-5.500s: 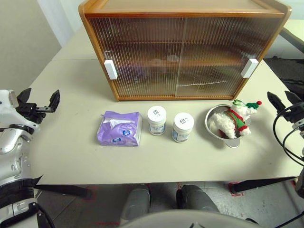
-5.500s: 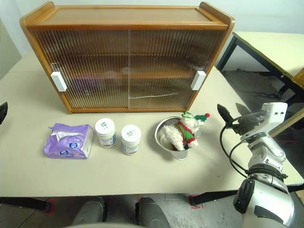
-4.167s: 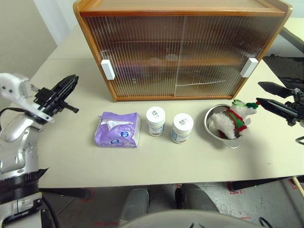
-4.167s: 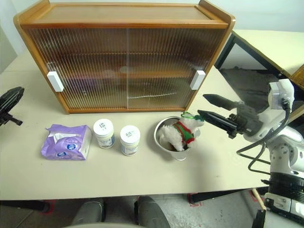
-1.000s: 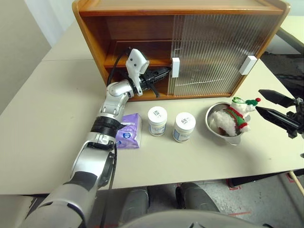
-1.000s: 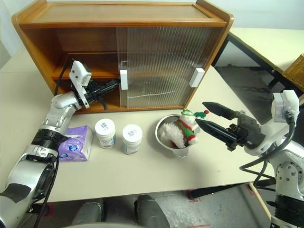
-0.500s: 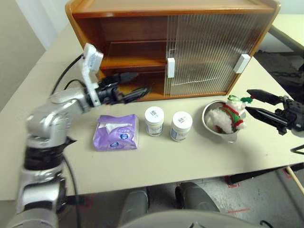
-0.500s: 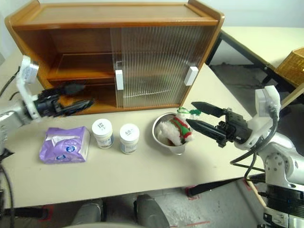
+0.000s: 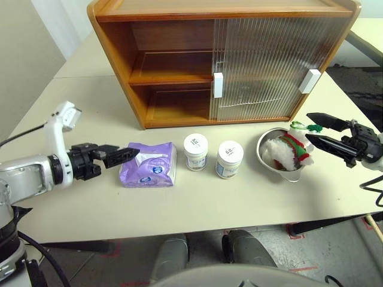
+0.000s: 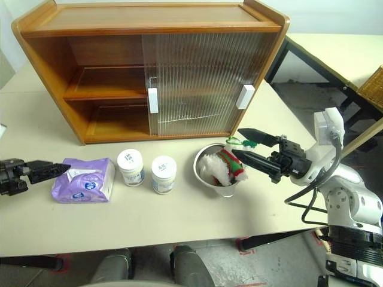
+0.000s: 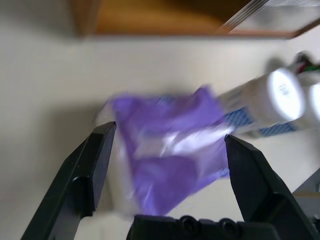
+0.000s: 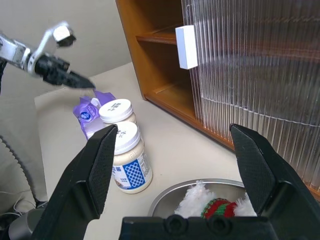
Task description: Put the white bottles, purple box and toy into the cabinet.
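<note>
Purple box (image 9: 149, 165) on the desk (image 9: 197, 203)
Soft lavender pack, white flap, blue round logo; left gripper (image 9: 127, 155) and right gripper (image 9: 316, 133) both wide, empty.

Purple box (image 11: 170, 150) is smeared by blur in the left wrist view, its flap and logo unreadable. The 2 white bottles (image 11: 272, 100) streak there too, the far one cut by the frame edge. Print on their labels is too small to read from the head views. The toy (image 12: 220, 202) sits half cut off by the right wrist view's lower edge, inside the steel bowl (image 12: 175, 197).
</note>
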`<state>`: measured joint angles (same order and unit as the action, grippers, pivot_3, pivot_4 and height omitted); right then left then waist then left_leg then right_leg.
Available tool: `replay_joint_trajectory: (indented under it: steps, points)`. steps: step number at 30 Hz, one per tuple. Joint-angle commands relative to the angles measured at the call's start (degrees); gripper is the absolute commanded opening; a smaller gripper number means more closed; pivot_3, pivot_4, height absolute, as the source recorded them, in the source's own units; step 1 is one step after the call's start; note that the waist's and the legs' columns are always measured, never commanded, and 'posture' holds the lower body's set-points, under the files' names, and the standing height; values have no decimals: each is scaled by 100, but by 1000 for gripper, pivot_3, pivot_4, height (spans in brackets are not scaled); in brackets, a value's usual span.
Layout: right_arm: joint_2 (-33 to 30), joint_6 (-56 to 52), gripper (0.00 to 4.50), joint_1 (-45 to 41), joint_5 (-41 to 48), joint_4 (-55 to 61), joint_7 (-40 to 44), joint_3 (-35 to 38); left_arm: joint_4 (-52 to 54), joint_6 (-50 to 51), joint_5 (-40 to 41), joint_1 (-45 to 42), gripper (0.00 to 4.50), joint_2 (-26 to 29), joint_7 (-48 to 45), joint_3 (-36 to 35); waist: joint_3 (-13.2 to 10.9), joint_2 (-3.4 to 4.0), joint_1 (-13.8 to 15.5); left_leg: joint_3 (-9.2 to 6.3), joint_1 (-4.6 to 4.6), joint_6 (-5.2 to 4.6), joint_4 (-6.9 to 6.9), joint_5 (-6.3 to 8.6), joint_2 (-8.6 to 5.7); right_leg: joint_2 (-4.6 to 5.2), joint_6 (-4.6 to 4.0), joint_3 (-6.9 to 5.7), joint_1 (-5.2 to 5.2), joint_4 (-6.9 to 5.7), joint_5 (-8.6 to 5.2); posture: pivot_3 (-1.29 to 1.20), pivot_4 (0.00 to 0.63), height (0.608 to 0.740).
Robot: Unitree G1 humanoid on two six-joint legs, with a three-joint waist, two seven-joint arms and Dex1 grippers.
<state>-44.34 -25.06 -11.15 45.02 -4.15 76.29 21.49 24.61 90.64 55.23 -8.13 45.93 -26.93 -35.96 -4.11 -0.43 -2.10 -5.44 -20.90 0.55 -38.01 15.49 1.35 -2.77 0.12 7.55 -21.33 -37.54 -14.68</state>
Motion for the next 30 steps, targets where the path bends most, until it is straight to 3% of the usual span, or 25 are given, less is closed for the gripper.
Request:
replay_joint_trajectory:
  steps: [1,12,15,22,26,27,30]
  points:
    - [9,36,4500,-22,-46,-6,19,-33,-6,181,-300,92,4473,-209,318,185,0,0,14,1,1,8,5,-5,0,-3,-3,0,-1,0,-1,-54,82,740]
    - [-3,33,4500,113,-55,119,-36,18,-1127,186,-991,-129,4473,-963,947,587,-6,-9,29,-5,10,26,14,-15,10,-32,-16,12,-4,-34,-11,-78,86,740]
    - [-15,27,4500,101,-49,149,-53,22,-1203,186,-1002,-78,3887,-989,951,735,-8,-6,29,-4,30,27,15,-15,3,-32,-14,25,6,-44,-12,-78,86,740]
    - [27,173,4500,210,-191,176,-49,-61,-950,42,-1065,-62,1437,-1235,867,554,-16,-17,15,10,96,22,25,-12,-12,-39,46,101,52,-54,-50,-87,89,740]
    - [219,94,4500,181,-41,348,-155,-91,-580,139,-923,77,311,-1412,748,132,-20,-20,3,1,95,15,24,-8,-20,-37,46,129,46,-53,-51,-81,90,740]
    - [243,87,4500,166,-25,359,-161,-88,-494,171,-891,109,109,-1447,734,41,-26,-26,2,2,94,13,23,-6,-21,-36,45,131,45,-53,-52,-70,89,740]
    - [266,103,4500,133,-51,318,-89,-127,-270,186,-668,115,80,-1616,743,-330,-41,-43,9,1,90,14,24,1,-22,-36,35,131,40,-53,-52,-59,89,740]
